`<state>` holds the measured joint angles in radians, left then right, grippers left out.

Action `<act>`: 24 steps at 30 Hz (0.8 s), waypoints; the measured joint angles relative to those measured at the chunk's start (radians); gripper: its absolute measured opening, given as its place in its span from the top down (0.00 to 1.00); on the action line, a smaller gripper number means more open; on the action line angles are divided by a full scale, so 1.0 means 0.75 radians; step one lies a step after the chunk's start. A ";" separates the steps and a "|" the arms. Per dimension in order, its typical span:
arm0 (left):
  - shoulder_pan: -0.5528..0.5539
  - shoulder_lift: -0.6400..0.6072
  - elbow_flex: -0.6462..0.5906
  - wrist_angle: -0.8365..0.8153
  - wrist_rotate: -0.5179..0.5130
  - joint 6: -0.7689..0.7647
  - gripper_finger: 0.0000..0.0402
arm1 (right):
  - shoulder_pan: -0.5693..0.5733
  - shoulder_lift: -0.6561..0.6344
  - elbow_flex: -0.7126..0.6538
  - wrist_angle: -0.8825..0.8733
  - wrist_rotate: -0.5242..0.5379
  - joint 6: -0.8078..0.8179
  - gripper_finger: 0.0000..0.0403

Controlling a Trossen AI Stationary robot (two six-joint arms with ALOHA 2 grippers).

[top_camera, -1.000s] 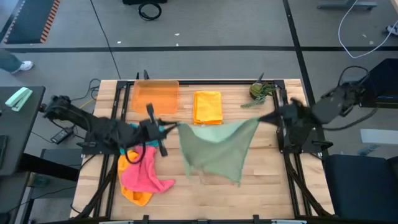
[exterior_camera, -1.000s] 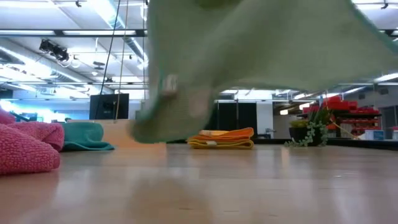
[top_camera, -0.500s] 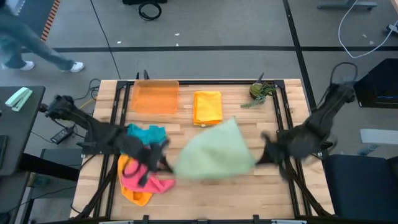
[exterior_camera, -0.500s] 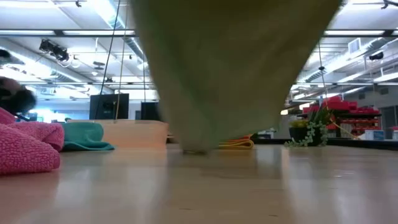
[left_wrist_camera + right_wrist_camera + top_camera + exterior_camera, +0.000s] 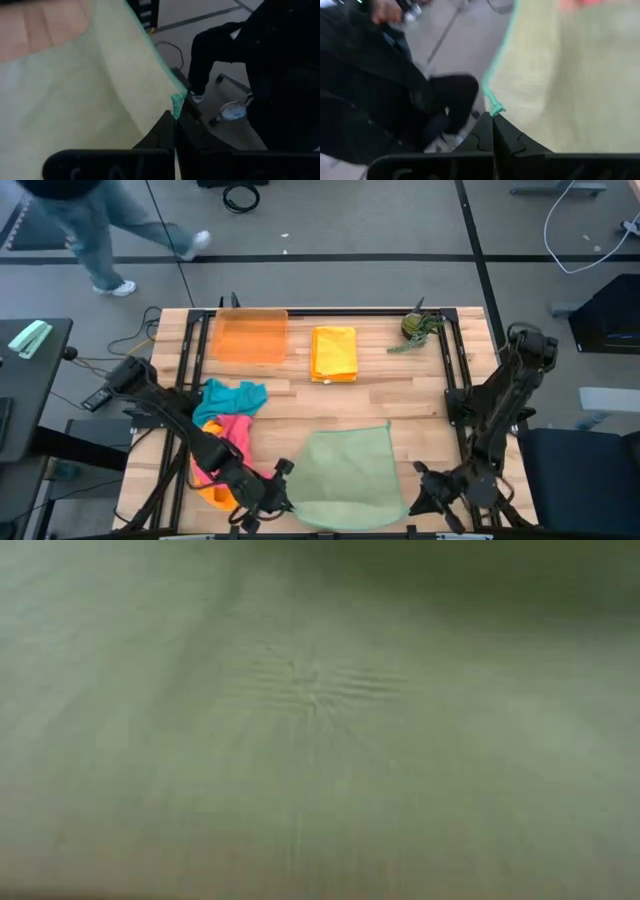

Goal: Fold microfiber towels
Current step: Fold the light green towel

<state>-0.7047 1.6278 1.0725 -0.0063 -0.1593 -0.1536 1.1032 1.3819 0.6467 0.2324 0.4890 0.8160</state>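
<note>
Pinching the two near corners of the soft sage-green microfiber towel (image 5: pixel 347 468), the left claw (image 5: pixel 272 492) and the right claw (image 5: pixel 425 490) are both clenching tight on its teal-stitched edge. The cloth is held up by these corners above the wooden surface (image 5: pixel 420 400), at its near edge. Its fabric is filling the low view (image 5: pixel 320 720) entirely.

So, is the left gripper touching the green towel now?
Touching. In the left wrist view, the left gripper is shut on a corner of the green towel; the teal-stitched edge ends right between its fingertips.
</note>
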 joint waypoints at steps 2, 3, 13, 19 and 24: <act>0.027 -0.078 0.000 0.002 -0.038 0.054 0.98 | -0.017 -0.086 0.044 -0.068 0.005 -0.080 1.00; 0.040 -0.124 0.001 0.003 -0.069 0.092 0.98 | -0.025 -0.140 0.071 -0.139 0.014 -0.118 1.00; 0.201 -0.550 0.003 -0.005 -0.290 0.395 0.99 | -0.137 -0.568 0.536 -1.000 0.342 -0.497 1.00; 0.433 -0.687 0.003 -0.022 -0.299 0.536 0.99 | -0.338 -0.694 0.800 -1.400 0.438 -0.681 1.00; 0.685 -0.744 0.003 -0.039 -0.195 0.597 0.99 | -0.488 -0.754 0.956 -1.597 0.433 -0.896 1.00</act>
<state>-0.1907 1.0699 1.0744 -0.0357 -0.3056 0.2942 0.7372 0.8167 1.3636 -0.9650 0.8139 0.1438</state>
